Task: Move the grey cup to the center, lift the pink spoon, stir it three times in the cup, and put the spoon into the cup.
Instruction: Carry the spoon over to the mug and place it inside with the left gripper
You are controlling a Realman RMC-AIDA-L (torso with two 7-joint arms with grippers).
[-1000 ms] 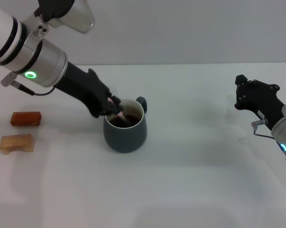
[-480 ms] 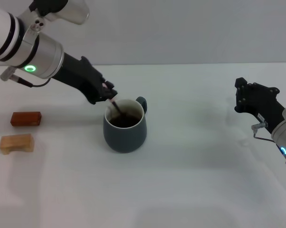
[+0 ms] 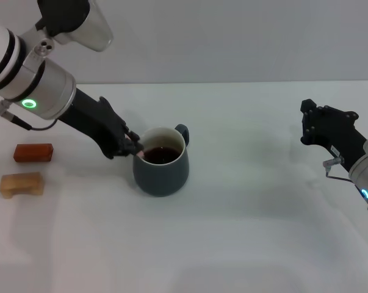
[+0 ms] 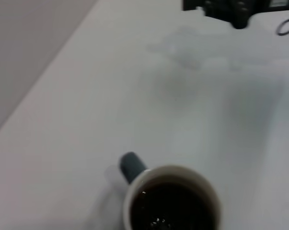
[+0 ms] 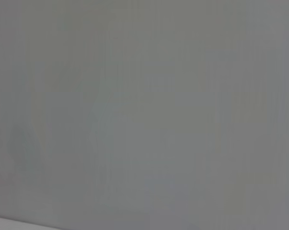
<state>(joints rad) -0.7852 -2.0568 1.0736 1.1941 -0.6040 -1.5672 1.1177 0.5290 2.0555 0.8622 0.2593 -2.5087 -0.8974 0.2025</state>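
Reaching in from the left of the head view, the left gripper (image 3: 133, 148) is positioned at the left rim of the grey cup (image 3: 162, 162), its dark fingers drawn together on the pale end of the pink spoon (image 3: 140, 154). Only a small pale tip of the spoon is visible there, just at the rim; the rest is hidden by the fingers and the cup wall, so whether its bowl sits in the liquid cannot be confirmed. The cup stands upright on the white table (image 3: 245, 232), left of the table's middle, with its small loop handle pointing toward the far right and dark brown liquid visible against the white interior. The left wrist view looks down on the same cup (image 4: 170, 199), showing the dark liquid, the pale rim and the handle stub, with no fingers and no spoon in that picture. The right gripper (image 3: 310, 125) is held above the table at the far right, well apart from the cup; its fingers appear close together and hold nothing. The same gripper appears far off in the left wrist view (image 4: 230, 7). The right wrist view shows only a plain grey surface. A reddish-brown block (image 3: 33, 152) and a wooden block (image 3: 22, 184) lie near the table's left edge, one just beside the other, well apart from the cup.
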